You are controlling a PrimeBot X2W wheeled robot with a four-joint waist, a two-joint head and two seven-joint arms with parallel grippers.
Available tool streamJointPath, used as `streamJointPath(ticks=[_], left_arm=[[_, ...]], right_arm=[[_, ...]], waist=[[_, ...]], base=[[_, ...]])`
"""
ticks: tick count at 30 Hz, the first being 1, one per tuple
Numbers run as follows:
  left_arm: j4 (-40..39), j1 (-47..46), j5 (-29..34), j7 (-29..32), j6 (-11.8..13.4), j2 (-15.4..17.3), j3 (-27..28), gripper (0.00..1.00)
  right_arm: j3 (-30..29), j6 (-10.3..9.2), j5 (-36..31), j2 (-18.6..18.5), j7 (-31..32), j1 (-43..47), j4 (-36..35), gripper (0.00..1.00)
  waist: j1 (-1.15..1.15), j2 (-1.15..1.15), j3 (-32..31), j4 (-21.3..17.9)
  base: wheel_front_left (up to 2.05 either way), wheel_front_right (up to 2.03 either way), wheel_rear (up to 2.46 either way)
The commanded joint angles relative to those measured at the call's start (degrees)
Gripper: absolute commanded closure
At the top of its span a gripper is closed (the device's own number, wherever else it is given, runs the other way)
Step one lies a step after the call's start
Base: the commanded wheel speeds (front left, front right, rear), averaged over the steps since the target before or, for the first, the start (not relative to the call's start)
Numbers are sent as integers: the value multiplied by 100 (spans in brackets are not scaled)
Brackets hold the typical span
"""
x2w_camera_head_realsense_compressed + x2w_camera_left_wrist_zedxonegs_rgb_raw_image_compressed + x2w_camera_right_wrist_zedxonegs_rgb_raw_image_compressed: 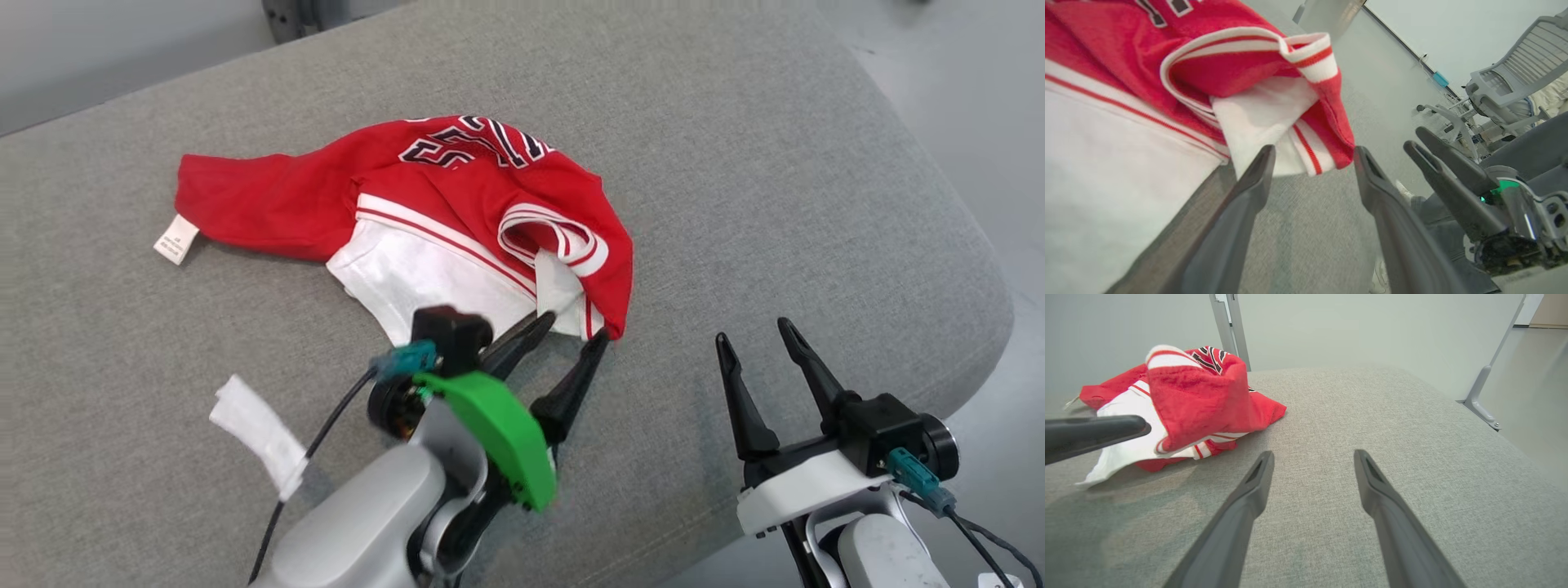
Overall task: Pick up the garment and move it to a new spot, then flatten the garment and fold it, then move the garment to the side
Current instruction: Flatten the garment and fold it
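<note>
Head view, with both wrist views. I see the task's garment, a red and white sports jersey point(457, 204), lying crumpled on the grey upholstered surface point(735, 163), at the middle of the surface and toward its far side. Its red body is uppermost. A white panel edged in thin red stripes faces me, and a loop of red-and-white striped trim point(547, 233) stands open at the right.

Writing: black block lettering point(473, 147) outlined in white runs across the top fold. It is creased and cut off, so I cannot read it. A white sewn-in label point(175, 239) sticks out at the jersey's left end, and its print is too small to make out.

The left gripper point(571, 329) points at the jersey's near right corner. Its fingertips point(1261, 163) are spread apart with the cloth's edge just beyond them, and nothing is clamped between them. The left tip overlaps the white panel. I cannot tell whether it touches.

A green cover point(498, 437) sits on that wrist, and a white strip point(257, 433) is wrapped round its cable point(326, 425).

The right gripper point(755, 333) has its fingers apart too. It is over bare upholstery near the surface's right edge, apart from the jersey.

An office chair point(1515, 77) stands in the background of the left wrist view.
</note>
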Motion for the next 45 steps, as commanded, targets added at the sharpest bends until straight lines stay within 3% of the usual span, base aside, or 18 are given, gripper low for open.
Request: streamJointPath(ticks=[1, 6, 10, 13, 20, 24, 27, 28, 29, 30, 34, 38, 42, 45], left_arm=[[-240, 293, 22, -41, 162, 201, 24, 0], [-995, 1237, -155, -328, 879, 877, 419, 0], [-968, 1404, -280, -518, 1179, 901, 676, 0], [-687, 1222, -320, -497, 1228, 773, 737, 0], [137, 815, -406, -279, 1052, 373, 638, 0], [769, 656, -257, -87, 1210, 372, 474, 0], [1167, 711, -234, -33, 1127, 320, 365, 1], [1231, 720, -252, -91, 1043, 286, 355, 53], [1278, 718, -256, -162, 986, 262, 361, 68], [1312, 723, -258, -226, 909, 234, 361, 100], [1260, 771, -317, -445, 586, 134, 361, 100], [651, 1016, -681, -587, 192, 39, 543, 100], [-416, 1453, -1001, -639, 21, 258, 692, 100], [-1511, 1898, -1181, -643, 85, 562, 808, 100]], right_arm=[[-35, -8, -74, -8, -18, 92, 0, 0], [-68, -8, -189, -6, -18, 174, -49, 0], [-28, -8, -267, -7, -18, 128, -57, 0], [8, -8, -279, -5, -18, 38, -67, 0], [76, -8, -243, -6, -18, -80, -95, 0], [64, -8, -195, -3, -18, -38, -92, 0], [20, -8, -167, -5, -18, 27, -91, 0], [4, -8, -168, -4, -18, 39, -94, 0], [-23, -8, -169, -5, -18, 54, -97, 0], [-55, -8, -177, -4, -18, 70, -93, 0], [-91, -8, -226, -5, -18, 141, -54, 0], [-137, -8, -296, -5, -18, 187, -38, 0], [-167, -8, -375, -8, -18, 286, -18, 0], [-130, -8, -397, -42, -18, 352, -8, 0]], waist=[[0, 0, -421, 348], [0, 0, -526, 516], [0, 0, -459, 639], [0, 0, -387, 648], [0, 0, -170, 476], [0, 0, -93, 370], [0, 0, -80, 339], [0, 0, -80, 346], [0, 0, -84, 364], [0, 0, -95, 397], [0, 0, -202, 595], [0, 0, -393, 881], [0, 0, -596, 1232], [0, 0, -736, 1483]], base=[[0, 0, 0], [0, 0, 0], [0, 0, 0], [0, 0, 0], [0, 0, 0], [0, 0, 0], [0, 0, 0], [0, 0, 0], [0, 0, 0], [0, 0, 0], [0, 0, 0], [0, 0, 0], [0, 0, 0], [0, 0, 0]])
